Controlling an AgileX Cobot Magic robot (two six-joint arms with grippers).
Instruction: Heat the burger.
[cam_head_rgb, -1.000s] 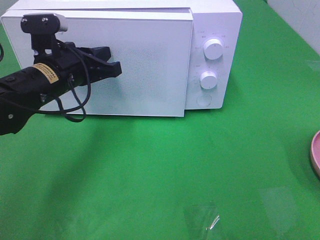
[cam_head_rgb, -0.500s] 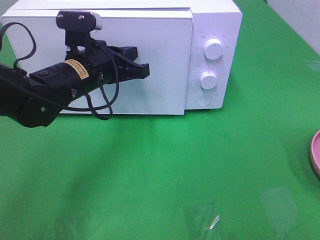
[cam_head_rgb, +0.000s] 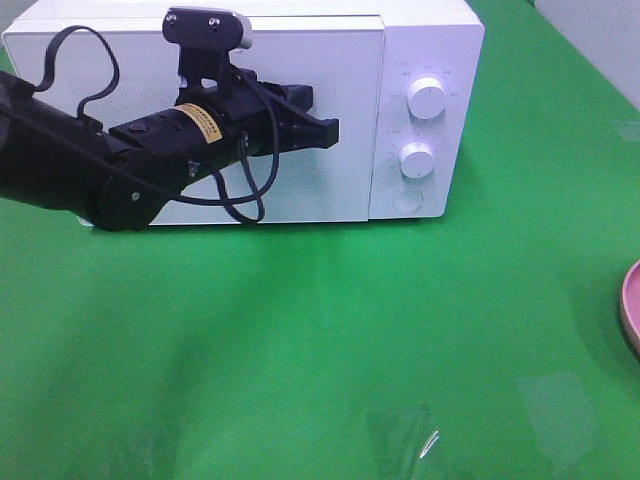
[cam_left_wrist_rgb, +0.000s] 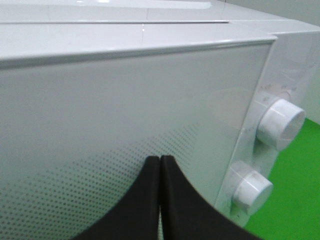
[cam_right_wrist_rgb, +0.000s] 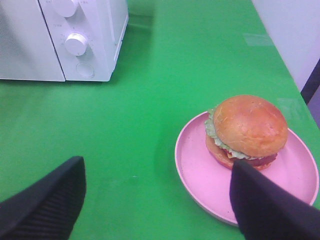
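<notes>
The burger (cam_right_wrist_rgb: 248, 125), with its glossy brown bun and green lettuce edge, sits on a pink plate (cam_right_wrist_rgb: 200, 175) in the right wrist view. My right gripper (cam_right_wrist_rgb: 157, 167) hangs open above the green table near the plate, with nothing between its fingers. In the exterior high view only the plate's rim (cam_head_rgb: 632, 305) shows at the right edge, and the burger is out of frame. My left gripper (cam_head_rgb: 330, 130) is shut and empty in front of the closed door of the white microwave (cam_head_rgb: 330, 60), its tip near the door's right side. Its fingertips (cam_left_wrist_rgb: 150, 170) press together.
The microwave's control panel carries two round knobs (cam_head_rgb: 427, 100) (cam_head_rgb: 417, 160) and a round button (cam_head_rgb: 407, 200). A green cloth (cam_head_rgb: 320, 340) covers the table. The microwave also shows in the right wrist view (cam_right_wrist_rgb: 30, 40), far from the plate.
My left arm has moved to the right along the front of the microwave door, toward the control panel, staying shut. The plate's rim has not moved.
</notes>
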